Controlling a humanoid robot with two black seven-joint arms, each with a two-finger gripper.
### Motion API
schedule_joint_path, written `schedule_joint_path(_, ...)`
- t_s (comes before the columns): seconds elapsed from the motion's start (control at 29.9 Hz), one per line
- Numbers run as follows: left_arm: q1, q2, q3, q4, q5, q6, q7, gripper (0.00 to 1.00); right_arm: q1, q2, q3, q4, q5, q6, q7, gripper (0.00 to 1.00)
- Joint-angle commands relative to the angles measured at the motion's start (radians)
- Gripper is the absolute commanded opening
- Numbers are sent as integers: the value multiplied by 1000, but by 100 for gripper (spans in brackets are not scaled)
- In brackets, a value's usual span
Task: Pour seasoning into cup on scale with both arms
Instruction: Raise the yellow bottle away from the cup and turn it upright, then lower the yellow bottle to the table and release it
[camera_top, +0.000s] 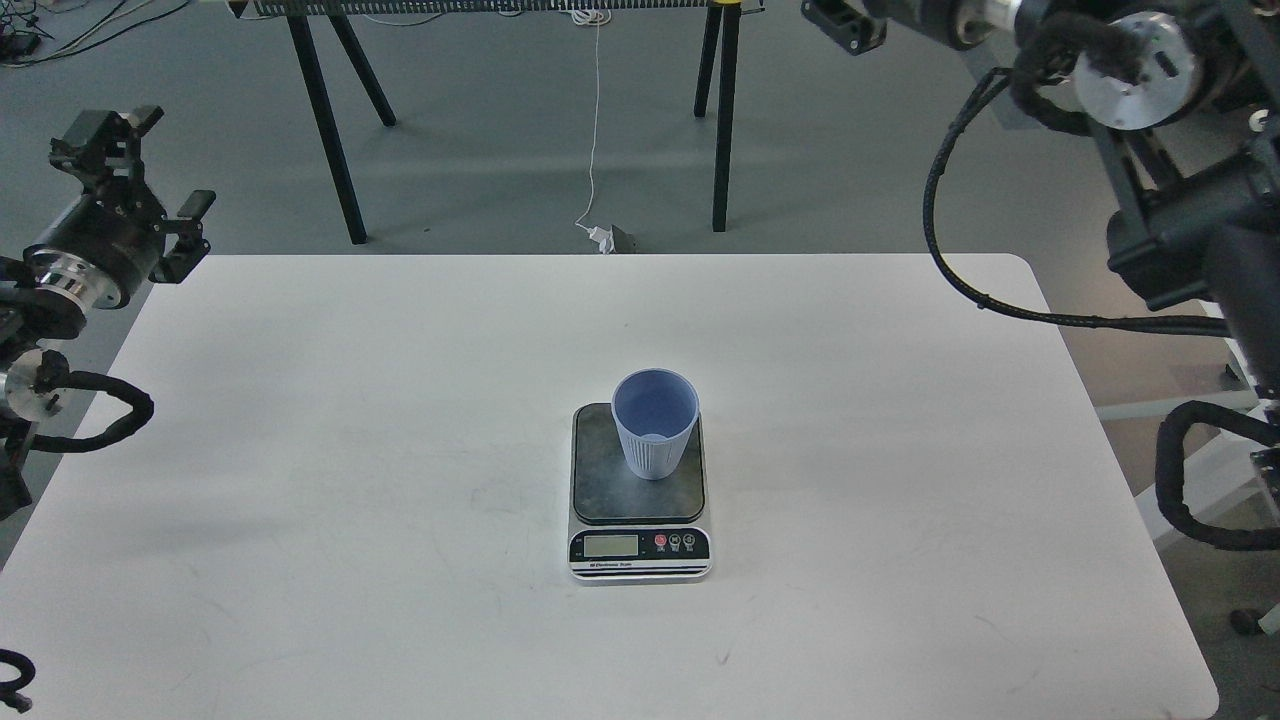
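The cup (655, 424) stands upright on the rear part of the scale (639, 495), which sits near the middle of the white table (300, 450), display facing the near edge. The left gripper (105, 140) hangs off the table's far left corner, well apart from the cup, holding nothing, its fingers spread wide. The right gripper (842, 22) is at the top edge, beyond the table's far side and also well apart from the cup, too cut off to tell its state.
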Motion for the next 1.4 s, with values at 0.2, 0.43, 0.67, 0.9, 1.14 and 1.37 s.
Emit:
schedule_joint_path(0.2,-79,14,80,-1,48,0,0,100,-378,-248,60,-121,838,122,0,2)
schedule_joint_path(0.43,-133,0,131,-1,49,0,0,100,-719,-141,70,-131,1026,302,0,3)
schedule_joint_path(0.67,-134,-20,131,-1,49,0,0,100,-842,-4,68,-258,1023,302,0,4)
schedule_joint_path(0.9,-133,-31,132,-1,49,0,0,100,-844,70,51,-373,1018,302,0,7)
schedule_joint_path(1.14,-131,-41,143,-1,51,0,0,100,-876,94,2,-358,1010,302,0,9)
schedule_joint_path(1.37,-131,-52,146,-1,51,0,0,100,-876,94,-42,-358,1010,302,0,23)
